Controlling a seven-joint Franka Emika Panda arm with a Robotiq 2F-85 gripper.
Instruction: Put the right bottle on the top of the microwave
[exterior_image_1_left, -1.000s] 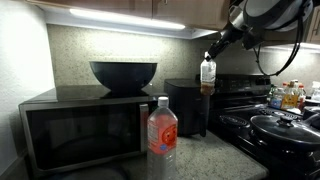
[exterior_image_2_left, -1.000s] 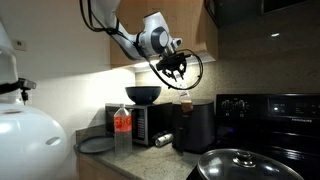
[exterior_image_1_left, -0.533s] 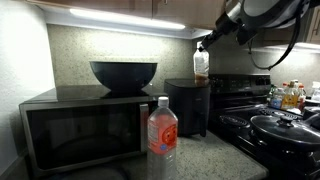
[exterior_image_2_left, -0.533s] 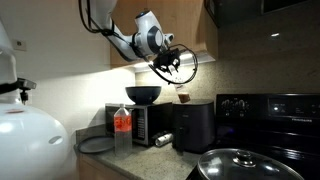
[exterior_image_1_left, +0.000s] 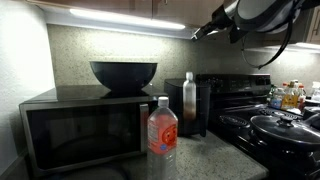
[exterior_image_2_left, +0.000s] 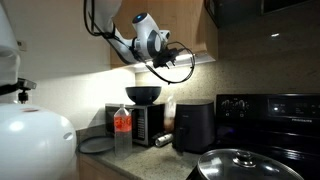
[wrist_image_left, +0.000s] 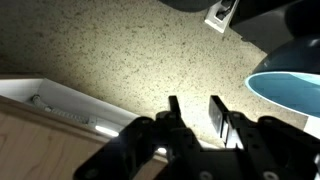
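Observation:
My gripper (exterior_image_1_left: 203, 32) hangs high under the cabinet light, above the gap between the microwave (exterior_image_1_left: 80, 125) and a black cylindrical appliance (exterior_image_1_left: 202, 112). In the wrist view its fingers (wrist_image_left: 194, 105) stand apart with only the speckled wall showing between them. The right bottle (exterior_image_1_left: 188, 100) is out of the jaws: it shows as a tall blurred upright shape well below the gripper, in front of the black appliance. Whether it is in the air or resting I cannot tell. The microwave's flat top carries a dark bowl (exterior_image_1_left: 123, 73). In an exterior view the gripper (exterior_image_2_left: 170, 62) is above and right of the bowl (exterior_image_2_left: 143, 94).
A larger clear bottle with a red label (exterior_image_1_left: 162, 130) stands on the counter in front of the microwave. A stove with pans (exterior_image_1_left: 285, 130) lies beyond the black appliance. A glass pan lid (exterior_image_2_left: 240, 165) and a white rounded object (exterior_image_2_left: 30, 140) fill the foreground.
The gripper rose and moved toward the microwave carrying the bottle. Now the bottle has left the jaws and sits far lower, by the black appliance.

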